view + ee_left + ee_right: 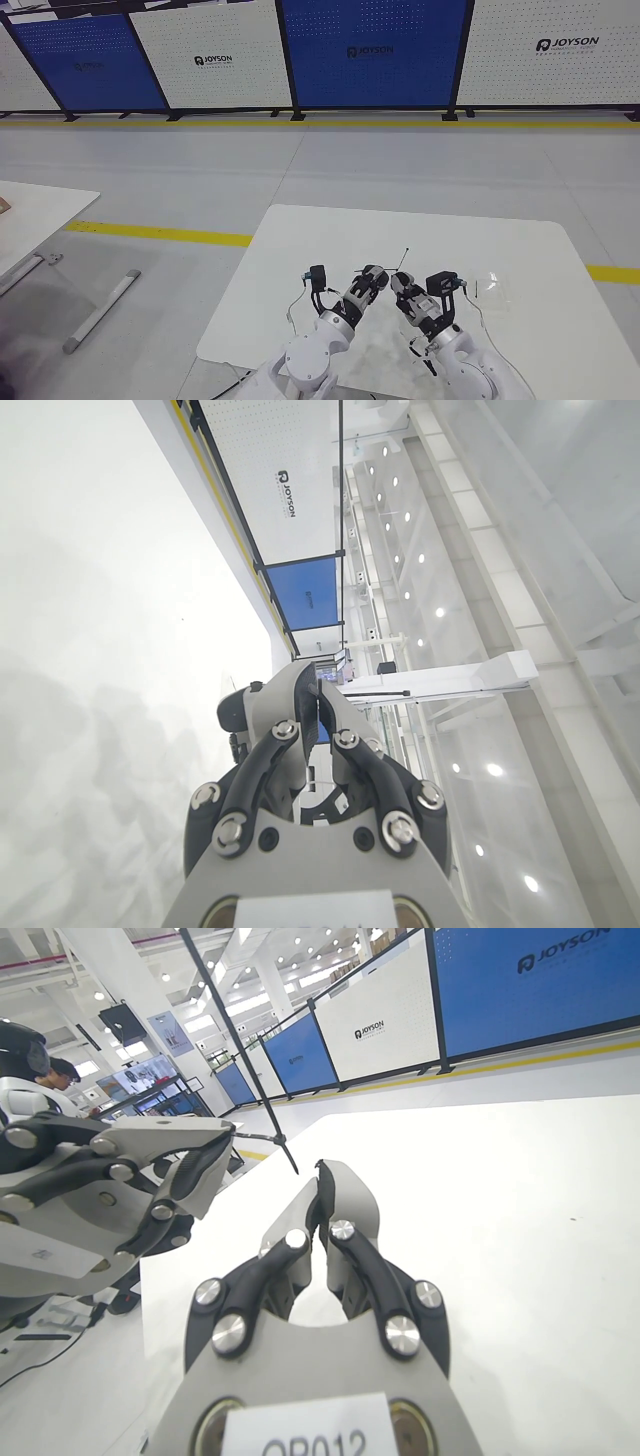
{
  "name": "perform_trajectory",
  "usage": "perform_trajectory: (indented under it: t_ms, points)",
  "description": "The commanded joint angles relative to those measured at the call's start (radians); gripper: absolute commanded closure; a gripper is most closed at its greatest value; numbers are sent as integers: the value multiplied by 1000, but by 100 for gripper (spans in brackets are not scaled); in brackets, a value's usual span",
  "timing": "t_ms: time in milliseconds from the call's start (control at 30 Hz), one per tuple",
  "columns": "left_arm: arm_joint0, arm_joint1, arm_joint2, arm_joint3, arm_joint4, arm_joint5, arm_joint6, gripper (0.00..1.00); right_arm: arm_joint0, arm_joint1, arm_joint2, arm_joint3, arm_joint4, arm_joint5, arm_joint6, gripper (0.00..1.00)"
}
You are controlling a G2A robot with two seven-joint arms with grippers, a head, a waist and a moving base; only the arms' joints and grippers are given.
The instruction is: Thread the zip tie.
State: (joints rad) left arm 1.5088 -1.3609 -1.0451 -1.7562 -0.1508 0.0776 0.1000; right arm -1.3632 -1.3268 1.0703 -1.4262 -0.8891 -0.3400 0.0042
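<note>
My left hand (pixel 230 1132) pinched shut on zip tie (pixel 260 1137), above counter (pixel 500 1228); black strap juts from its fingertips; my right hand (pixel 320 1172) closed, gripping nothing, just beside tie's tip.

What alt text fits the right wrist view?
A black zip tie, run through the head of another pinched in the left gripper, slants across the view, its pointed end just short of the shut right gripper in the foreground. A white table lies beyond.
</note>
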Motion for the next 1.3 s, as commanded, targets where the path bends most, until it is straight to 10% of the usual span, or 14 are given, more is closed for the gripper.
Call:
perform_trajectory:
  t_ms: [0,1267]
  points:
    - [0,0,0,1,1,2,-3,100,-1,1,0,-3,-3,0,3,81]
    - [3,-1,-4,9,-12,-14,-2,100,-1,1,-4,-26,-33,8,-19,100]
